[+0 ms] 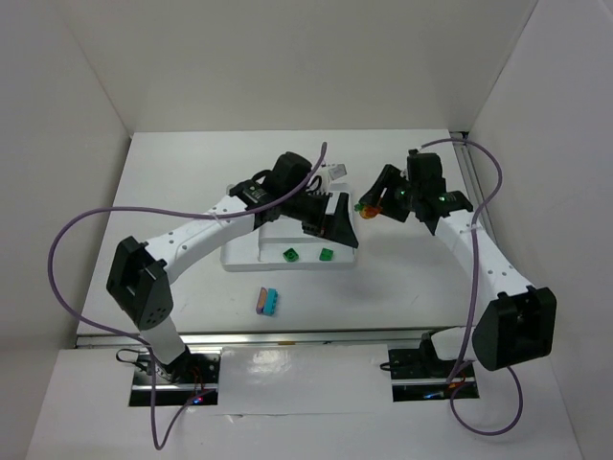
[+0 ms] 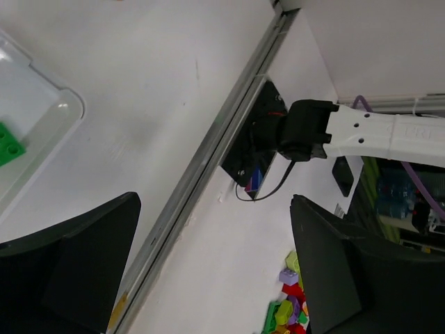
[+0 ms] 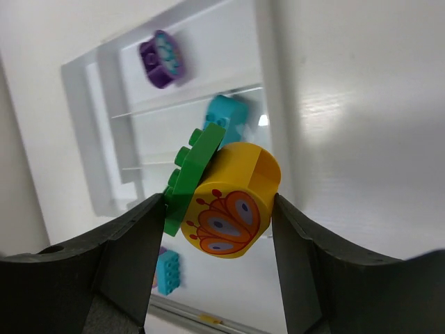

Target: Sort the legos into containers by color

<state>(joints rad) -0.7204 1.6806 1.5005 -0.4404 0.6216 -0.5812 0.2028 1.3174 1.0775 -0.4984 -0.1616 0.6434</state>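
Observation:
My right gripper (image 3: 219, 209) is shut on a stacked lego: a round yellow-orange brick with a butterfly print (image 3: 233, 202) joined to a green studded piece (image 3: 195, 167). In the top view it (image 1: 367, 211) hangs just right of the white tray (image 1: 239, 257). My left gripper (image 2: 215, 202) is open and holds nothing; it (image 1: 335, 222) hovers over the tray's right end. Two green legos (image 1: 289, 254) (image 1: 327, 254) lie in the tray's near section; one (image 2: 8, 144) shows in the left wrist view. A purple lego (image 3: 160, 59) and a cyan lego (image 3: 229, 118) lie in other sections.
A purple-and-cyan stack (image 1: 269, 301) lies on the table in front of the tray, its cyan brick (image 3: 169, 271) visible below the held lego. The left wrist view shows the right arm's base (image 2: 306, 132), the table's metal edge rail (image 2: 208, 153) and a heap of mixed bricks (image 2: 288, 306) beyond.

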